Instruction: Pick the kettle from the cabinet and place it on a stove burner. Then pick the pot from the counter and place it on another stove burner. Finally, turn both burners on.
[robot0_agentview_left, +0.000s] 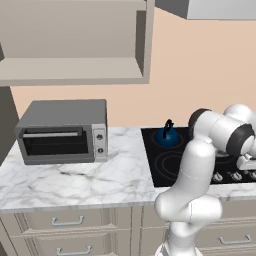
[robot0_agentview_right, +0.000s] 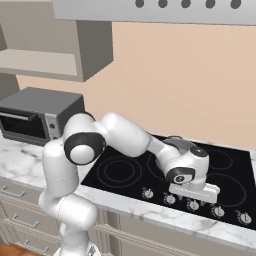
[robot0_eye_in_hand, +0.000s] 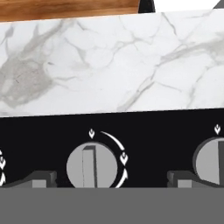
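The small dark-blue kettle (robot0_agentview_left: 168, 136) sits on a back-left burner of the black glass cooktop (robot0_agentview_left: 155, 172). The gripper (robot0_eye_in_hand: 111, 180) hangs spread wide and empty over a grey knob (robot0_eye_in_hand: 92, 166) at the cooktop's front edge.

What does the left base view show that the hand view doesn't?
Left base view: the kettle at the back of the black cooktop, the toaster oven, the open cabinet. Hand view: the open gripper with its tips either side of a knob, flame marks readable. Both: the marble counter and the cooktop.
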